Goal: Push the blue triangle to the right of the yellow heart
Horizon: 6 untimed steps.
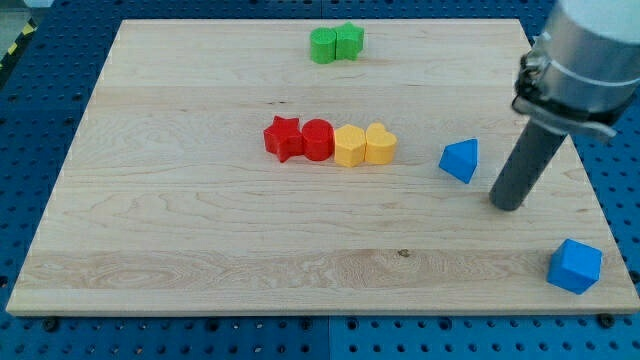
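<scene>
The blue triangle [461,160] lies on the wooden board at the view's right of centre. The yellow heart [381,144] sits to its left, with a gap between them. The heart is the right end of a touching row: red star [283,137], red round block [317,139], yellow hexagon-like block [349,146], then the heart. My tip [508,205] rests on the board just right of and slightly below the blue triangle, a short gap away and not touching it.
Two green blocks [336,43] sit together near the board's top edge. A blue cube-like block [575,265] lies at the bottom right corner, near the board's edge [600,215]. The arm's grey body [585,50] hangs over the top right.
</scene>
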Each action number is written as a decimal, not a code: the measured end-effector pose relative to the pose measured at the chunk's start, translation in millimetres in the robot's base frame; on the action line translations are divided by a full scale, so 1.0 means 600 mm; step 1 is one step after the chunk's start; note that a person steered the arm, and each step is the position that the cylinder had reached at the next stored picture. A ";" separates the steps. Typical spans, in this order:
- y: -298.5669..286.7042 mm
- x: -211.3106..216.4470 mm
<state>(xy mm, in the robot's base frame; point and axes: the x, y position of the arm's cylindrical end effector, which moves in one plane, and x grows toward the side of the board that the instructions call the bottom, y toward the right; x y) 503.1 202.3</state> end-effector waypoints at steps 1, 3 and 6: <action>-0.023 -0.009; -0.124 -0.021; -0.061 -0.026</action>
